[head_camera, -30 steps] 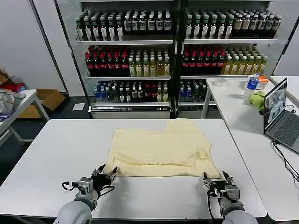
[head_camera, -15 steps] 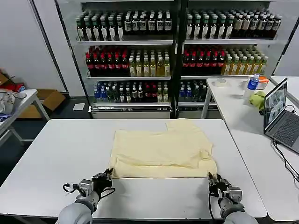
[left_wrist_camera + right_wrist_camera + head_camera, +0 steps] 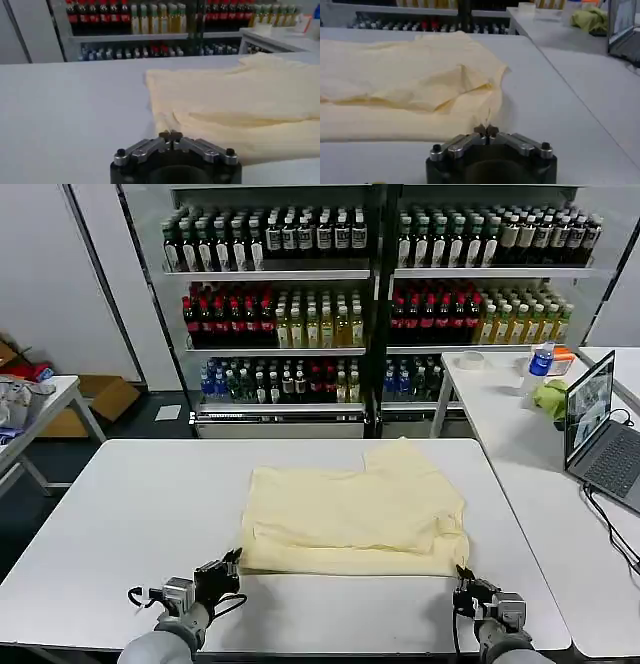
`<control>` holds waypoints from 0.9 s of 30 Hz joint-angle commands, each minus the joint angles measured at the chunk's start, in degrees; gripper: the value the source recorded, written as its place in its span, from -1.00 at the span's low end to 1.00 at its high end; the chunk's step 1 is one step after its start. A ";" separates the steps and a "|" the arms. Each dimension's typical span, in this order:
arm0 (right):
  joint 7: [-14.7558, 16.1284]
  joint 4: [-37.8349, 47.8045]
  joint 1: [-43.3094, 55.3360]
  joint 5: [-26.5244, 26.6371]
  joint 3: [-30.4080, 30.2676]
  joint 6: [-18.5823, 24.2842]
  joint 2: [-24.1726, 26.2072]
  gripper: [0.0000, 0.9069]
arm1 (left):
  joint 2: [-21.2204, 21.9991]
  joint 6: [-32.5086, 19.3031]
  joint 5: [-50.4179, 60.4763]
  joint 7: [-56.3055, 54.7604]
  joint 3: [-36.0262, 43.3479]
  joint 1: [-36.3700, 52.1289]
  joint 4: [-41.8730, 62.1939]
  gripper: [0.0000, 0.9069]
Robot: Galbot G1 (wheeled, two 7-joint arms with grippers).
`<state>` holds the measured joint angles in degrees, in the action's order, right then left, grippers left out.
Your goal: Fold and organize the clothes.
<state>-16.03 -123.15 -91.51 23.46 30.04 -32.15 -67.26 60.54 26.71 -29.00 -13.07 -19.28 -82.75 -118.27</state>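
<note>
I see the T-shirt [image 3: 355, 509] lying part-folded on the white table [image 3: 120, 524], its near hem pulled toward me. My left gripper [image 3: 232, 562] has its fingers pinched together on the hem's left corner, and my right gripper [image 3: 462, 576] is likewise pinched on the right corner. Behind, shelves [image 3: 370, 274] hold rows of bottles [image 3: 270, 234].

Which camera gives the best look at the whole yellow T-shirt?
The head view: the T-shirt lies fully in frame on the white table, all edges visible. The left wrist view shows its near left corner; the right wrist view its right side with a sleeve.
</note>
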 commanded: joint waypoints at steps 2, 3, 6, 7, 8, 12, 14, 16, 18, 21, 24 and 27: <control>0.27 -8.48 -11.52 -2.13 2.51 0.39 -0.18 -1.00 | -1.36 -0.04 0.57 -0.09 -3.02 -12.76 -10.38 -0.98; 0.37 -9.48 -12.84 -2.31 2.87 0.38 -0.19 -1.00 | -1.51 -0.08 0.83 -0.15 -3.27 -13.44 -11.08 -0.98; 0.71 -11.77 -16.90 -2.69 4.09 0.41 0.15 -1.00 | -2.32 -0.03 1.17 -0.28 -4.44 -16.02 -12.25 -0.98; 0.84 -12.54 -17.86 -2.84 4.43 0.38 0.36 -1.00 | -2.68 0.11 1.15 -0.30 -4.98 -16.45 -12.56 -0.98; 0.91 -12.97 -18.55 -2.91 4.63 0.33 0.58 -1.00 | -3.01 0.14 1.04 -0.27 -5.64 -16.75 -12.78 -0.98; 1.07 -13.50 -19.63 -2.99 4.84 -0.09 1.41 -1.00 | -4.58 0.33 0.85 -0.24 -6.85 -18.23 -12.96 -0.98; 1.14 -13.33 -19.50 -2.99 4.64 -0.38 1.61 -1.00 | -4.90 0.45 0.79 -0.26 -7.25 -18.43 -12.70 -0.98; 1.19 -13.17 -19.50 -3.10 4.43 -0.58 1.71 -1.00 | -5.10 0.53 0.80 -0.27 -7.55 -18.70 -12.44 -0.98; 1.26 -13.09 -19.87 -3.56 4.21 -0.82 1.72 -1.00 | -5.09 0.59 0.83 -0.36 -7.90 -19.21 -12.25 -0.98; 1.72 -13.27 -20.61 -4.76 4.25 -0.95 1.83 -0.69 | -4.95 0.70 0.92 -0.46 -8.18 -20.01 -12.60 -0.98; 2.17 -13.86 -21.31 -6.04 4.21 -0.97 1.99 1.00 | -4.93 0.76 1.25 -0.45 -8.49 -20.52 -13.18 -0.98; 2.24 -14.66 -21.55 -6.49 4.36 -0.95 2.12 1.00 | -4.98 1.37 1.46 -0.38 -9.08 -20.49 -13.43 -0.96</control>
<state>-14.05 -135.85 -110.53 18.64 34.06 -33.02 -65.27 56.15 27.46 -27.90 -13.50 -26.94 -100.73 -130.13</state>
